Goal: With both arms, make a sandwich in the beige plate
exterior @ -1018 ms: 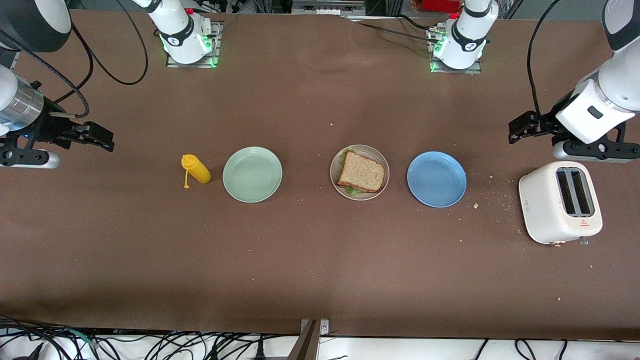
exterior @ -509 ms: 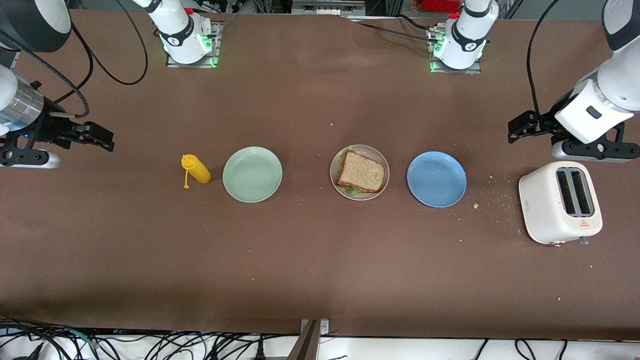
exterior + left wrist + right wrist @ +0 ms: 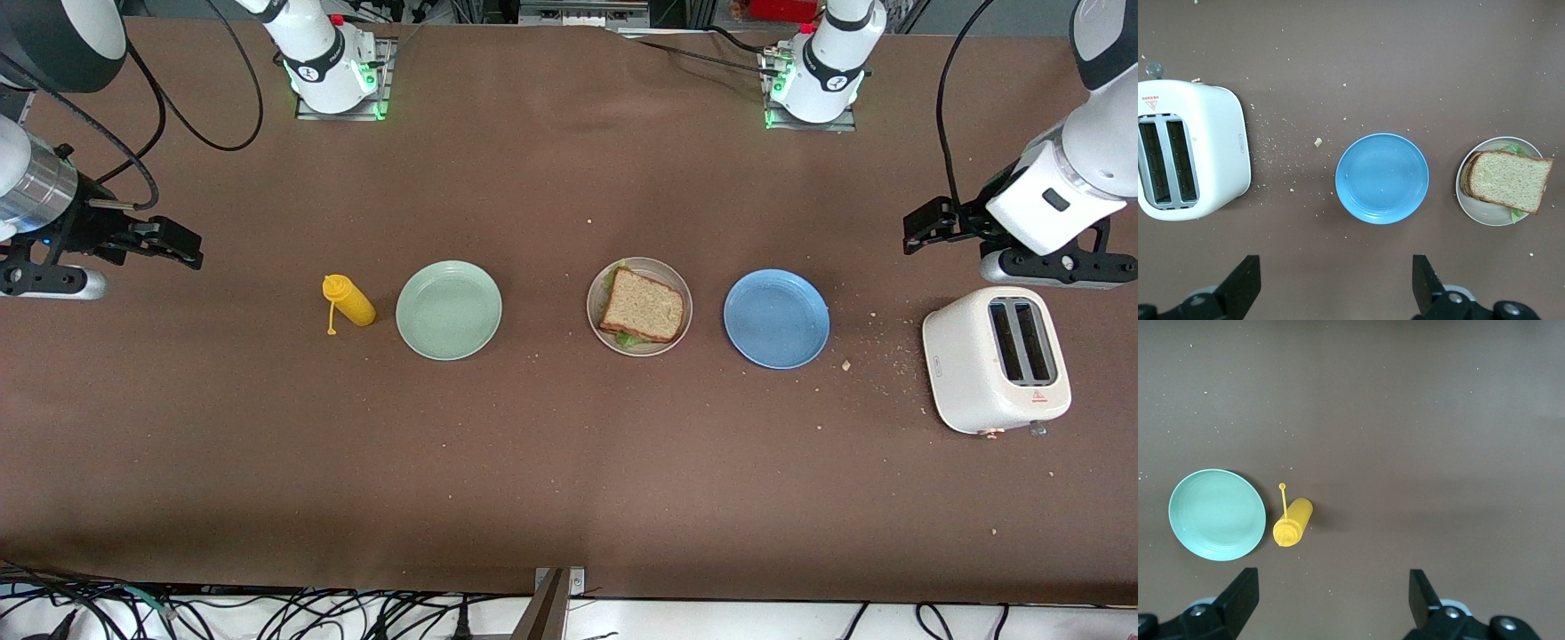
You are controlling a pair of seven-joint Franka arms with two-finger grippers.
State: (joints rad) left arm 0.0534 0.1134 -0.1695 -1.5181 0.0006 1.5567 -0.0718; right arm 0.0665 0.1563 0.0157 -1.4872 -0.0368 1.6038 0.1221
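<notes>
Nothing on the table has moved since before, and both arms wait, still. A sandwich [image 3: 643,308] sits on the beige plate [image 3: 677,286] in the middle of the frame, between the green plate [image 3: 448,310] and the blue plate [image 3: 776,319]. At middle right, the left gripper [image 3: 925,229] hangs above the toaster [image 3: 995,359], fingers spread wide. At middle left, the right gripper [image 3: 169,243] hangs over bare table, fingers spread wide too.

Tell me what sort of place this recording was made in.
Most likely a robotics lab staging a kitchen task: two bolted-down arms at a brown table, cables along its edge, and props in a row, namely a toaster, a mustard bottle, and a sandwich on a beige plate.
</notes>
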